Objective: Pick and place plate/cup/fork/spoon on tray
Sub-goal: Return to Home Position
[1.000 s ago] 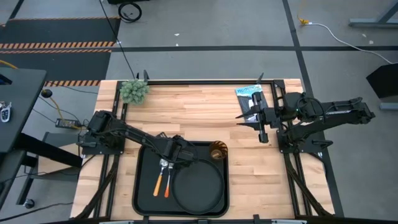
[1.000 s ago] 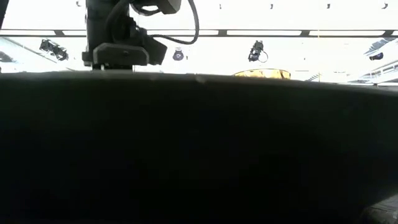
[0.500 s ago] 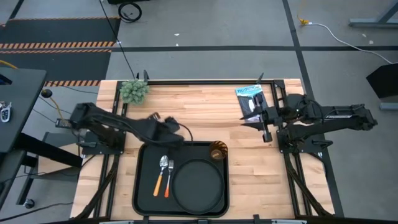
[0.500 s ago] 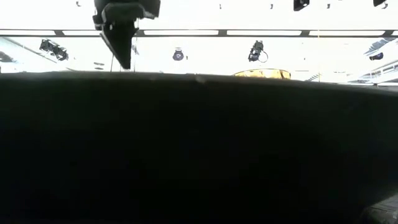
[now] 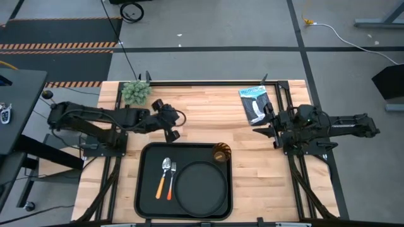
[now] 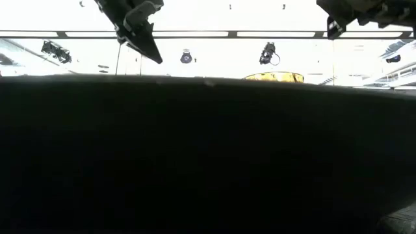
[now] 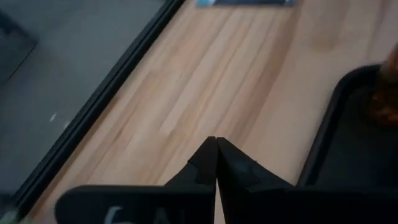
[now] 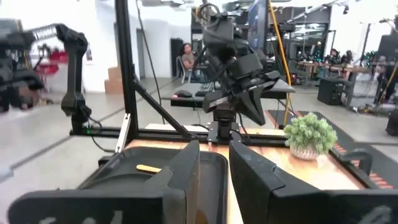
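The black tray [image 5: 146, 189] lies at the table's near middle. On it sit the round dark plate [image 5: 201, 187], the amber cup [image 5: 221, 152] in the far right corner, and two orange-handled utensils side by side, one [image 5: 161, 184] left of the other [image 5: 170, 187]. The left one is the spoon and the right one the fork. My left gripper [image 5: 172, 133] hangs shut and empty over the bare wood just beyond the tray's far edge [image 7: 216, 146]. My right gripper [image 5: 273, 135] waits near the right edge, open, nothing between its fingers [image 8: 214, 165].
A small potted plant [image 5: 136, 92] stands at the far left corner and a blue-black packet [image 5: 254, 101] lies at the far right. Black frame rails [image 5: 284, 101] run along the table's sides. The tray's wall [image 6: 208, 156] fills the low view.
My left gripper has risen off the tray's left part and drawn back toward the table's far left, shutting empty on the way. The two utensils stay lying on the tray. My right arm has folded back a little toward the right edge.
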